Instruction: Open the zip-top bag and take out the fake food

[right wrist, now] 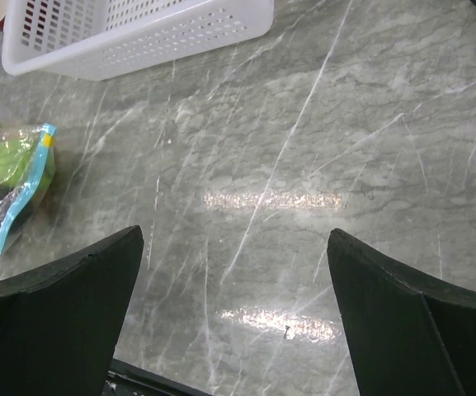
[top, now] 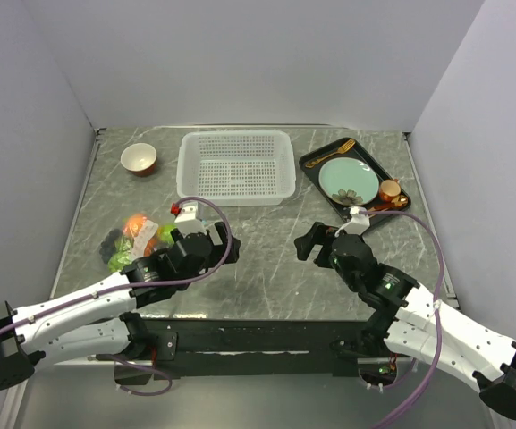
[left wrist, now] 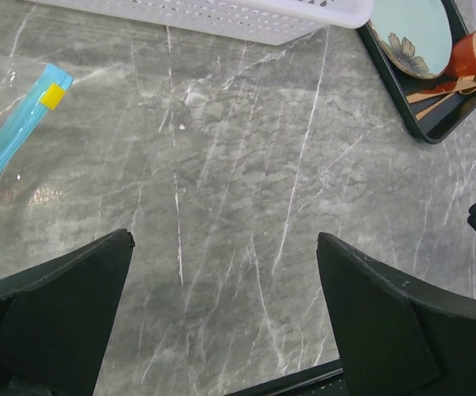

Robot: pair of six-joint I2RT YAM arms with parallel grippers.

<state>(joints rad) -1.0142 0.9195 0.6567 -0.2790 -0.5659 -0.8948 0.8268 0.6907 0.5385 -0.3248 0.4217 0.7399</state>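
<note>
Left gripper is hanging over the grey marbled table, jaws spread to their widest and gripping nothing. The zip-top bag is lying just off its left finger, with the teal zip strip on the side nearest it. The fake food is sitting inside the bag, orange and green pieces showing through the plastic. Right gripper, equally wide and empty, is hovering well to the bag's right. A white basket is lying beyond both grippers.

Glossy stone-look table, crinkly plastic bag
</note>
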